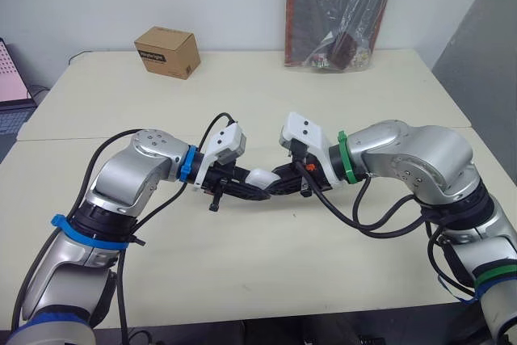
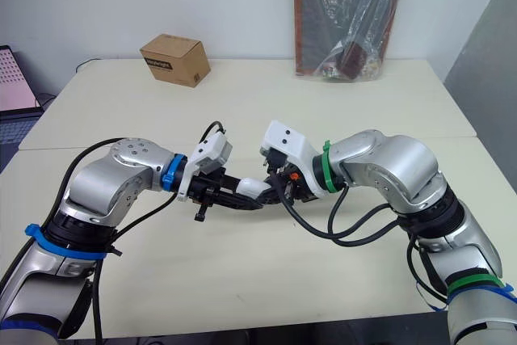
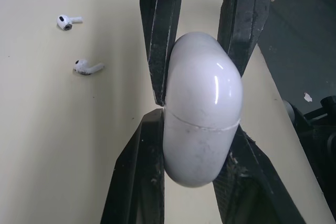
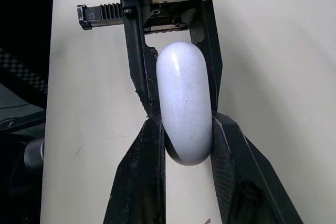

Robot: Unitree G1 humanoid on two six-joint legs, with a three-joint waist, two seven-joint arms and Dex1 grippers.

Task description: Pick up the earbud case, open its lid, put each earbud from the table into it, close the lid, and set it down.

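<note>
Table (image 1: 242, 94): pale cream top with a seam across it.
Cardboard box (image 1: 167, 52): small, brown, upper left on the table.
Plastic-wrapped dark package (image 1: 339, 10): top centre-right, leaning against the white wall.
Pink screen (image 1: 10, 74): at the far left edge.

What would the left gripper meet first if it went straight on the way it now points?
The earbud case held in the left gripper; just beyond, the right gripper, clamped on that case from the opposite side.

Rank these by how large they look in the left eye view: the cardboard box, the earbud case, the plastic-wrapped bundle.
1. plastic-wrapped bundle, largest
2. cardboard box
3. earbud case, smallest, though nearest the camera
</note>
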